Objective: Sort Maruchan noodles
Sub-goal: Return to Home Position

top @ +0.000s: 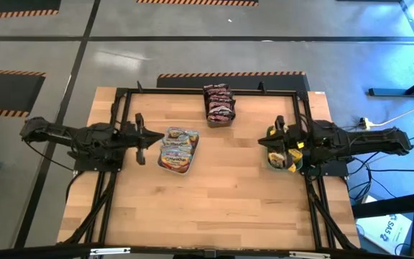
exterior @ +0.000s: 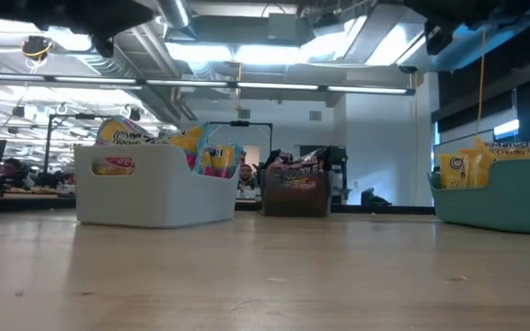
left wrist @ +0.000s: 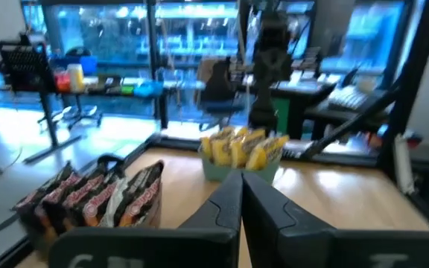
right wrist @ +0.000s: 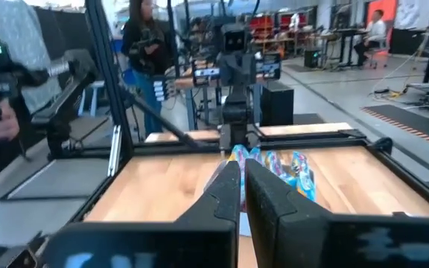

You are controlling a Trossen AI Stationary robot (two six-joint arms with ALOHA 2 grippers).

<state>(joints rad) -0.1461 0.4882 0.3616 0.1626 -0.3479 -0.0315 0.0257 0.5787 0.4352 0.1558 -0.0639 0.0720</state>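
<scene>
I'm seeing the left gripper (top: pixel 141 137) hovering, fingers pressed together on nothing, blue-and-silver noodle packs (top: pixel 178 146) sitting in the grey bin (exterior: pixel 155 193) just ahead of its tips, right gripper (top: pixel 269 137) likewise clenched empty, yellow packs (left wrist: pixel 240 146) lying in the teal bin (exterior: pixel 495 200) right beside it, dark red packs (top: pixel 219 105) resting farther off, between both grippers.

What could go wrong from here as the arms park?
1. The right tool appears to sit over the teal bin; a low move could snag the yellow packs.
2. In the grey bin, packs stand above the rim, near the left tool; a brush might tip one out.
</scene>
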